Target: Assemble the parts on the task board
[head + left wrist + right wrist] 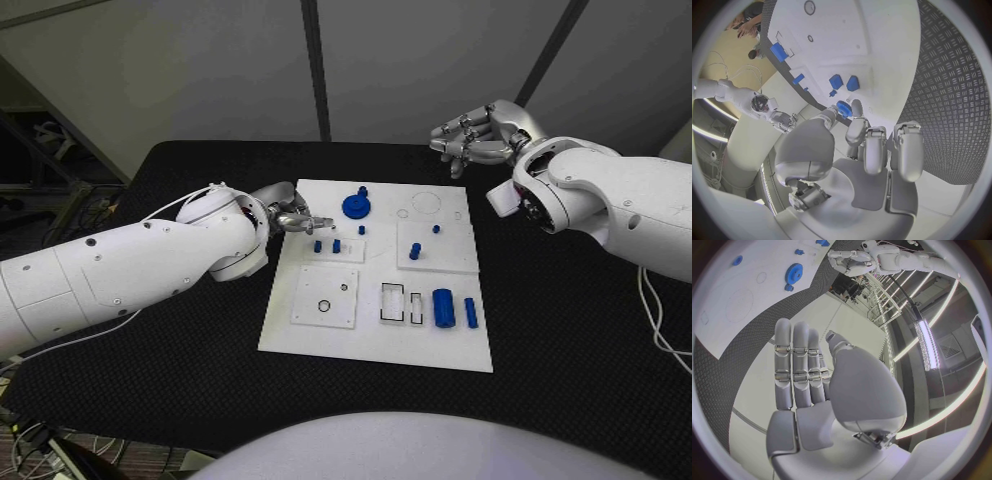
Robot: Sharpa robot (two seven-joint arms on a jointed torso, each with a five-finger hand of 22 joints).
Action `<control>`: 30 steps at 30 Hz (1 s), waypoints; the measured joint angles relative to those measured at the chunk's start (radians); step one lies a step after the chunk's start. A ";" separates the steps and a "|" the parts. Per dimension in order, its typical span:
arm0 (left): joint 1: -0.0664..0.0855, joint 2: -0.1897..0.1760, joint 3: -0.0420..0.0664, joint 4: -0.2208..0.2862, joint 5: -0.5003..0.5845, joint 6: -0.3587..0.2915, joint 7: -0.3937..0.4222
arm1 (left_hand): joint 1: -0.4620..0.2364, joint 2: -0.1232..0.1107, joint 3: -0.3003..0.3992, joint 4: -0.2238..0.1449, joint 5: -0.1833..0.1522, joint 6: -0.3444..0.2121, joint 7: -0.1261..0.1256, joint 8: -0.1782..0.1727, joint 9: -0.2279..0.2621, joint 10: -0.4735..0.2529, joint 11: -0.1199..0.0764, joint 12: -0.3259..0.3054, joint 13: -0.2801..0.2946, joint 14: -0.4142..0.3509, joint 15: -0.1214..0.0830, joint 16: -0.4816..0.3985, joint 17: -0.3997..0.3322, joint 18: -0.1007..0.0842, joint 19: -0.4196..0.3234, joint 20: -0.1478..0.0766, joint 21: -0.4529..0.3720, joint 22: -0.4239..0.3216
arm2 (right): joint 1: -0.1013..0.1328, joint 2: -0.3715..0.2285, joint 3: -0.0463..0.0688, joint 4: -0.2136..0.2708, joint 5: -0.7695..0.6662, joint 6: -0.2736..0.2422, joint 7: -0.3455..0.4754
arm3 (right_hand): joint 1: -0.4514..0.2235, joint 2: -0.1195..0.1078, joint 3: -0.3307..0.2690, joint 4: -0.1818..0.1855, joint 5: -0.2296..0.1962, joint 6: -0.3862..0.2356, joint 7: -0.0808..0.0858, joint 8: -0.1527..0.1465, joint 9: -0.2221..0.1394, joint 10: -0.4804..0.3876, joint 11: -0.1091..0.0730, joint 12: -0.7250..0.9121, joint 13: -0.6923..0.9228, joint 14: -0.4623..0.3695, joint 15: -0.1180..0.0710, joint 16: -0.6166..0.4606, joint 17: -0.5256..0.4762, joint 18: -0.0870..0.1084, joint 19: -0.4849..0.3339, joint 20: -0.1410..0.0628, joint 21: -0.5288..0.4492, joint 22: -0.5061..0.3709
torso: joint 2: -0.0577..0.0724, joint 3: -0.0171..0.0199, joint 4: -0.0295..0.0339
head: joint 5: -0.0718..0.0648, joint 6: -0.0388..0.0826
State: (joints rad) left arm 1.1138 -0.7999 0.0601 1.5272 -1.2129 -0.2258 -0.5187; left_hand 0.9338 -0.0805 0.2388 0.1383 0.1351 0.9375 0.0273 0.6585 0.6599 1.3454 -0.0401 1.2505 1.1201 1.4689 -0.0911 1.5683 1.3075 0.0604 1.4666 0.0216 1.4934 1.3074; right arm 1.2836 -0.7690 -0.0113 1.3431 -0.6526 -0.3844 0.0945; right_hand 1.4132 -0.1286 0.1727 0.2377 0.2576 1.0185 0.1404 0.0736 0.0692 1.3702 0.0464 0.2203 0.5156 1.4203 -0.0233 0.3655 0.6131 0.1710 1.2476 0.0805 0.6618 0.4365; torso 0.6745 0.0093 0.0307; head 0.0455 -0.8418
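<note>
A: Which step are we on?

B: Judging by the layout, an early-to-middle one. The task board (378, 345) lies mid-table. On it, a blue gear (356, 207) sits at the far middle, two small blue pegs (326, 245) stand on a raised oblong plate at the left, another peg (414, 250) stands on the plate to their right, and a blue cylinder (444, 308) lies near the right edge beside an open rectangular slot (392, 302).

A: And the hands?

B: The left hand (293, 219) hovers at the board's left edge, just beside the two pegs; its fingers curl loosely and I see nothing in them. The right hand (477, 135) is raised past the board's far right corner, fingers straight and side by side, holding nothing.

A: Next move?

B: Probably the left hand closing on a peg, or the gear. That calls for a fine pinch without knocking its neighbour.
</note>
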 measured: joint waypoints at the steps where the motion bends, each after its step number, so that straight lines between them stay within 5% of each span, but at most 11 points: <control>1: 0.002 0.000 0.005 0.000 0.001 -0.001 0.001 | 0.008 -0.008 -0.010 0.004 0.000 -0.014 0.008 -0.002 -0.001 -0.026 0.005 -0.027 -0.034 0.000 0.000 0.000 0.000 0.000 0.000 0.000 -0.021 0.000 | 0.000 0.000 0.000 0.000 0.000 0.000 0.000 | 0.000 0.000 0.000 0.000 0.000 0.000 0.000 0.000 0.000 0.000 0.000 0.000 0.000 0.000 0.000 0.000 0.000 0.000 0.000 0.000 0.000 0.000 | 0.000 0.0000 0.0000 | -0.001 0.001; 5: 0.018 0.003 0.016 -0.001 0.016 -0.010 0.018 | 0.083 -0.002 -0.048 0.015 0.000 -0.117 0.055 -0.047 -0.030 -0.264 0.051 -0.256 -0.305 -0.003 0.039 -0.095 0.000 0.000 -0.043 0.023 -0.233 -0.012 | 0.000 0.000 0.000 -0.002 0.000 0.000 0.000 | 0.000 0.000 0.000 0.000 0.004 0.000 0.000 0.000 0.000 0.000 0.000 0.000 0.001 0.000 0.000 0.000 0.000 0.000 0.000 0.000 0.000 0.000 | 0.000 0.0005 -0.0001 | -0.002 0.006; 7: 0.027 0.007 0.019 -0.003 0.029 -0.013 0.038 | 0.154 -0.007 -0.055 -0.004 0.000 -0.158 0.079 -0.078 -0.057 -0.369 0.075 -0.334 -0.376 -0.049 0.063 -0.233 -0.017 0.002 -0.154 0.041 -0.450 -0.135 | 0.000 0.001 0.000 -0.003 0.000 -0.001 0.000 | 0.000 0.000 0.000 0.000 0.004 0.000 0.000 0.000 0.000 0.000 0.000 0.000 0.001 0.000 0.000 0.000 0.000 0.000 0.000 0.000 0.000 0.000 | 0.000 0.0007 -0.0001 | -0.004 0.009; 9: 0.035 0.017 0.020 -0.010 0.043 -0.014 0.072 | 0.273 -0.020 -0.033 -0.058 0.000 -0.177 0.091 -0.119 -0.097 -0.445 0.093 -0.389 -0.417 -0.179 0.076 -0.404 -0.150 0.125 -0.278 0.058 -0.664 -0.278 | 0.000 0.001 0.000 -0.004 0.000 -0.002 0.000 | 0.000 0.000 0.000 0.000 0.004 0.000 0.000 0.000 0.000 0.000 0.000 0.000 0.001 0.000 0.000 0.000 0.001 0.000 0.000 0.000 0.000 0.000 | 0.000 0.0008 -0.0002 | -0.006 0.012; 12: 0.049 0.044 0.016 -0.032 0.057 -0.014 0.138 | 0.389 -0.025 0.026 -0.104 0.005 -0.163 0.104 -0.188 -0.174 -0.485 0.107 -0.475 -0.501 -0.381 0.095 -0.646 -0.368 0.125 -0.392 0.084 -0.841 -0.388 | 0.000 0.001 0.000 -0.004 0.000 -0.004 -0.001 | 0.000 0.000 0.000 0.000 0.010 0.000 0.000 0.000 0.000 -0.004 0.003 -0.004 0.002 0.000 0.000 -0.006 0.001 0.000 0.000 0.000 0.000 0.000 | 0.000 0.0009 -0.0002 | -0.010 0.018; 18: 0.072 0.097 -0.005 -0.094 0.051 -0.013 0.261 | 0.437 -0.061 0.095 -0.119 0.008 -0.111 0.108 -0.277 -0.291 -0.475 0.125 -0.607 -0.665 -0.429 0.114 -0.761 -0.526 0.125 -0.416 0.098 -0.909 -0.425 | 0.000 0.000 0.000 0.000 -0.001 -0.010 -0.003 | 0.000 0.000 0.000 0.000 0.045 0.000 0.000 0.000 0.000 -0.019 0.004 -0.014 0.005 -0.007 0.007 -0.019 0.004 0.000 -0.010 0.002 -0.007 0.000 | 0.002 0.0011 -0.0020 | -0.019 0.034; 26: 0.081 0.162 -0.018 -0.149 -0.033 -0.010 0.367 | 0.425 -0.088 0.091 -0.115 0.008 -0.090 0.101 -0.326 -0.347 -0.486 0.135 -0.672 -0.746 -0.399 0.125 -0.744 -0.564 0.125 -0.394 0.109 -0.910 -0.425 | 0.000 0.000 0.000 0.010 -0.002 -0.021 -0.004 | 0.004 -0.004 0.008 0.006 0.065 0.001 0.001 0.000 0.001 -0.069 0.015 -0.053 -0.012 -0.047 0.018 -0.064 -0.003 0.000 -0.035 0.013 -0.033 -0.013 | 0.004 0.0007 -0.0032 | -0.031 0.054; 30: 0.082 0.183 -0.034 -0.163 -0.101 0.003 0.393 | 0.428 -0.092 0.062 -0.117 0.008 -0.080 0.098 -0.351 -0.374 -0.486 0.136 -0.706 -0.789 -0.366 0.123 -0.717 -0.583 0.125 -0.364 0.111 -0.910 -0.420 | 0.000 0.000 0.000 0.010 -0.002 -0.029 -0.003 | 0.008 -0.008 0.014 0.006 0.070 0.004 0.011 0.004 0.001 -0.092 0.027 -0.081 -0.038 -0.070 0.030 -0.101 -0.015 0.000 -0.051 0.022 -0.060 -0.028 | 0.004 -0.0003 -0.0032 | -0.036 0.061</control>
State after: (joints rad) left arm 1.1959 -0.6166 0.0265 1.3640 -1.3136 -0.2225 -0.1253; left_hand 1.3622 -0.1724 0.3008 0.0210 0.1427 0.8579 0.1248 0.3080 0.2863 0.8593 0.0954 0.5441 0.3306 1.1029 0.0322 0.8512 0.7247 0.1851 1.1029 0.1326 0.5831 0.8869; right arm 1.2833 -0.7686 -0.0113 1.3531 -0.6542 -0.4129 0.0913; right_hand 1.4216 -0.1361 0.1867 0.2436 0.3273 1.0223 0.1513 0.0779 0.0703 1.2785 0.0734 0.1393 0.4780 1.3501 0.0069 0.2650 0.5982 0.1710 1.1963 0.1025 0.6019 0.4087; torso 0.6788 0.0090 0.0275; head 0.0099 -0.7811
